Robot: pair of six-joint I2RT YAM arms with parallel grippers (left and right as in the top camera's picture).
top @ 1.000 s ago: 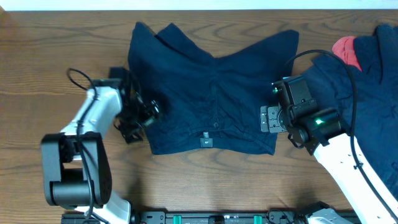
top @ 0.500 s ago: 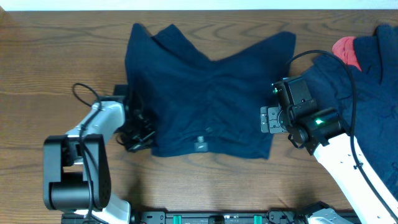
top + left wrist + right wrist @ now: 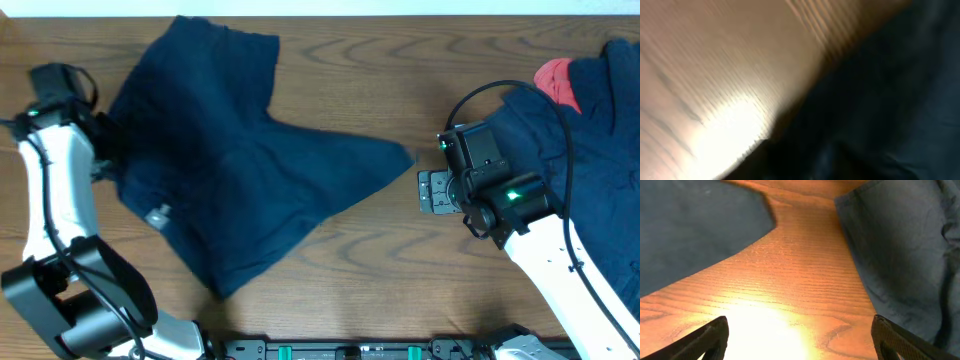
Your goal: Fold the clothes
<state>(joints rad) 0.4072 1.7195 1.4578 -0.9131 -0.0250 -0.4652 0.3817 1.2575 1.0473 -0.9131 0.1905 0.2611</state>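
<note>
**Laying out shorts, fold not begun**

Jaws on R gripper: wide apart, nothing btwn, bare table beneath. No contact w/ any cloth. How high above the wood, can't tell from wrist view.

Jaws on L gripper: can't tell. Wrist view all blur, and overhead gives only a dark shape against dark cloth. Seems to be at shorts' edge at the end farthest from R gripper. Pinching, letting go or merely touching, unclear.

Shorts: spread flat-ish but skewed, just left of R gripper. One leg tip pointing at it and stopping just short. Other leg angled away from it. Waistband w/ small tag at the end farthest from it. Some wrinkles mid-cloth.

Rest of clothes: navy heap right of R gripper, close by, w/ pink-red piece poking out at heap's far side.

Step, prob.: squaring up shorts before first fold. Nothing doubled over yet, so early in task, heap not started.

Next, likely: straighten shorts, then take near leg tip w/ R gripper (closest, open) and matching corner w/ L gripper, and bring leg over leg. Calls for a low pinch on thin hem w/o scraping table, and both sides lifted together, else cloth drags & bunches.
</note>
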